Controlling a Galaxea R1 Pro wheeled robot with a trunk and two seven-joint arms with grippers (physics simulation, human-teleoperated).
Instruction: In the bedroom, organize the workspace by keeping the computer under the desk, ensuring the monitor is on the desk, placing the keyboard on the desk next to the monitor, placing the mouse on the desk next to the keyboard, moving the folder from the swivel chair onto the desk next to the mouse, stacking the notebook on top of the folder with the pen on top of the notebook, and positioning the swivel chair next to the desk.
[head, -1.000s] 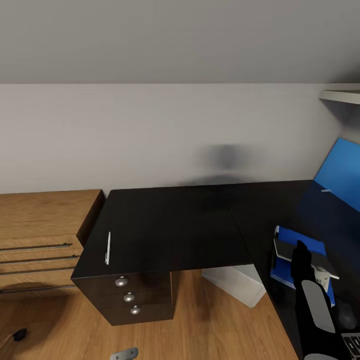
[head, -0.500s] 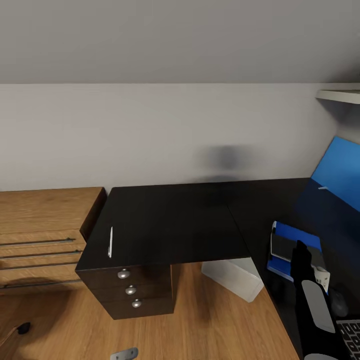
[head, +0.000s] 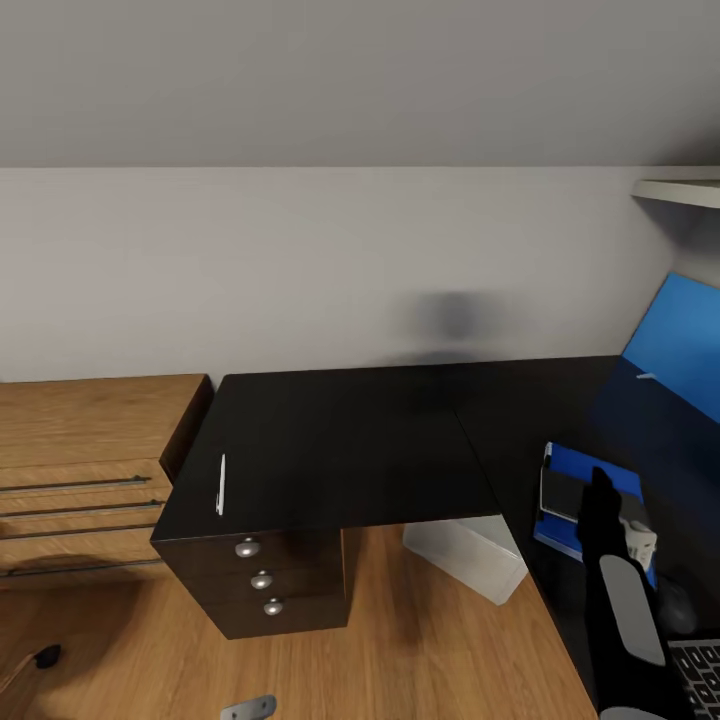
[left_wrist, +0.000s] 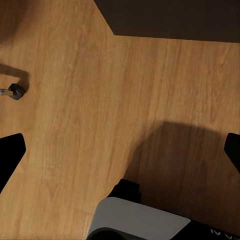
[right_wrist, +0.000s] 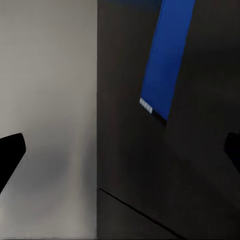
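My view has settled after the swing, so I can line up on the pen (head: 220, 484). It lies near the tabletop (head: 350, 440)'s left edge, long axis running near to far. Folder (head: 592, 500) sits far right. Both the left gripper (left_wrist: 120, 150) and the right gripper (right_wrist: 120, 150) hang spread, empty.

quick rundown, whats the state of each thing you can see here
pen: lying flat near the desk's left edge
desk: its three drawers shut
folder: flat on the desk, a dark flat thing on it
computer: on the floor under the desk
left gripper: open, over floor
right gripper: open
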